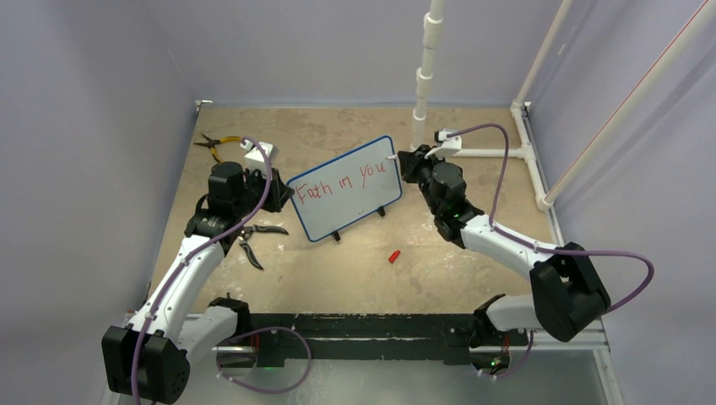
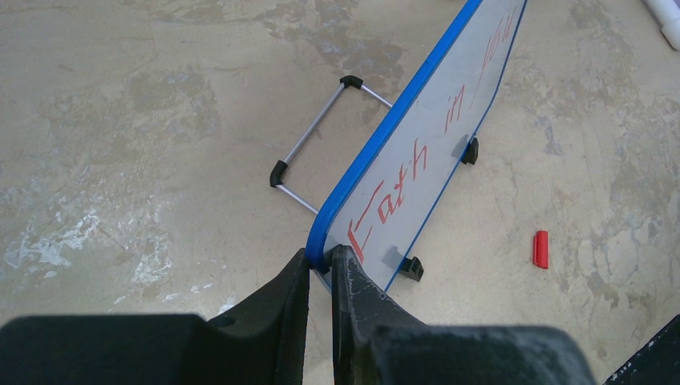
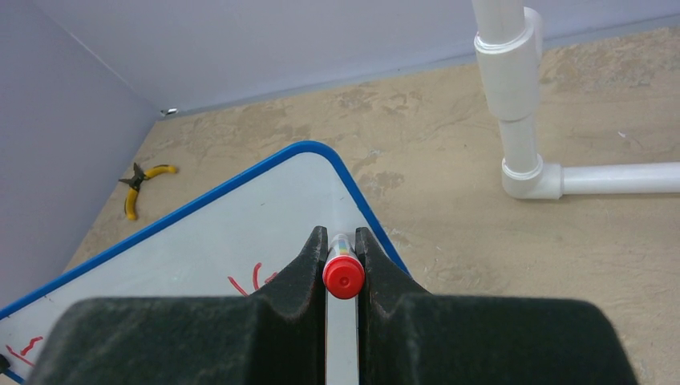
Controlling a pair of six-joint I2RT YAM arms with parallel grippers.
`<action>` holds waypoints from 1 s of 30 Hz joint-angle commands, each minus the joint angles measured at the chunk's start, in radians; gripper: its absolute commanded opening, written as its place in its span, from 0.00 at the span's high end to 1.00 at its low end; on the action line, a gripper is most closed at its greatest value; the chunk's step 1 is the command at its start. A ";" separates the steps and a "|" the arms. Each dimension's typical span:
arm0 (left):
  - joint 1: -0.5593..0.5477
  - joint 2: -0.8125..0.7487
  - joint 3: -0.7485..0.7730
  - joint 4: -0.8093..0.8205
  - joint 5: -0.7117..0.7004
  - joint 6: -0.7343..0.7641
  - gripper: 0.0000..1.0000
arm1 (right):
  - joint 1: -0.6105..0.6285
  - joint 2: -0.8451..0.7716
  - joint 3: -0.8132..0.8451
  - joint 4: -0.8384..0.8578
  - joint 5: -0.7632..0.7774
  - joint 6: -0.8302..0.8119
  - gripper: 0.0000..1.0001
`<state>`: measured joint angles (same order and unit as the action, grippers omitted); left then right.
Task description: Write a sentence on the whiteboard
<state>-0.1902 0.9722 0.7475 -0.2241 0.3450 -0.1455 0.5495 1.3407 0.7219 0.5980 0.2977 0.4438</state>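
Mid-sentence at my remote bench: nearest me, a red cap (image 1: 393, 256) lies loose on the table (image 1: 338, 283). Behind it, my left gripper (image 2: 321, 258) is pinched tight on the board (image 1: 355, 209) at its left corner, steadying it on its feet at mid-table. My right gripper (image 3: 342, 241) is closed around the marker (image 3: 343, 277), its tip apparently at the board's upper right, though the fingers hide it. The sentence (image 1: 346, 180) reads "Fath in you"; I judge the ending unwritten. Yellow pliers (image 1: 211, 145) lie farthest back.

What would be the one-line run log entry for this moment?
left fingers: shut on whiteboard corner | right fingers: shut on marker | sentence: reads roughly "Fath in you" | red cap: on table
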 commanded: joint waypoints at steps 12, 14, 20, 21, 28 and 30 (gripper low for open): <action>0.001 0.008 -0.013 0.020 0.028 0.012 1.00 | -0.004 -0.012 -0.051 0.006 0.022 0.029 1.00; 0.000 0.007 -0.013 0.020 0.026 0.011 1.00 | -0.003 -0.016 -0.063 0.007 0.023 0.033 1.00; 0.000 0.006 -0.013 0.020 0.028 0.012 1.00 | -0.004 -0.019 -0.059 0.013 0.021 0.033 1.00; 0.000 0.005 -0.013 0.020 0.026 0.012 1.00 | -0.004 -0.020 -0.056 0.017 0.019 0.033 1.00; 0.000 0.003 -0.014 0.019 0.025 0.012 1.00 | -0.004 -0.019 -0.024 0.034 0.016 0.032 1.00; 0.001 0.003 -0.014 0.018 0.025 0.012 1.00 | -0.003 -0.018 -0.012 0.038 0.021 0.028 1.00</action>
<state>-0.1902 0.9722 0.7475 -0.2237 0.3458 -0.1455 0.5491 1.3407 0.6567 0.5919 0.3012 0.4709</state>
